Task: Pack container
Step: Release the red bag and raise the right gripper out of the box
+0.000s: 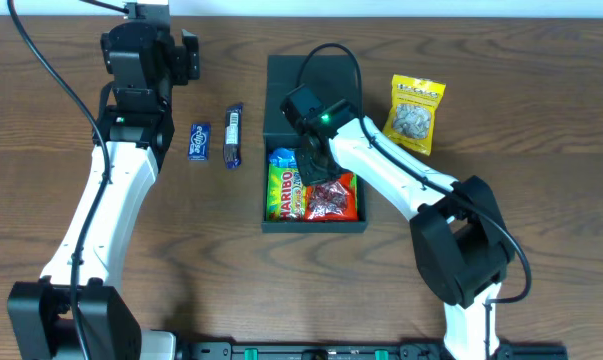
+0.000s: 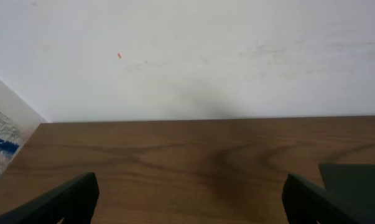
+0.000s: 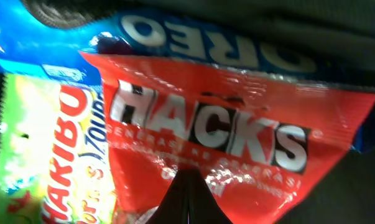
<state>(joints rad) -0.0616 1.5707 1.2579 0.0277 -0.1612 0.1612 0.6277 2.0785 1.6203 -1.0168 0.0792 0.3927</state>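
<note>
Red Hacks packet fills my right-wrist view, right pincer closed just above it over the container; left pincer gapes wide above the worktop.

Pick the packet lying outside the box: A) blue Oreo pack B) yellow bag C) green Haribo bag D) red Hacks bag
B: the yellow bag lies beside the box, on its right, while the Hacks bag, Haribo bag and Oreo pack are inside it.

Left gripper hovers wide open; right gripper points down, fingers seemingly pressed together.
</note>
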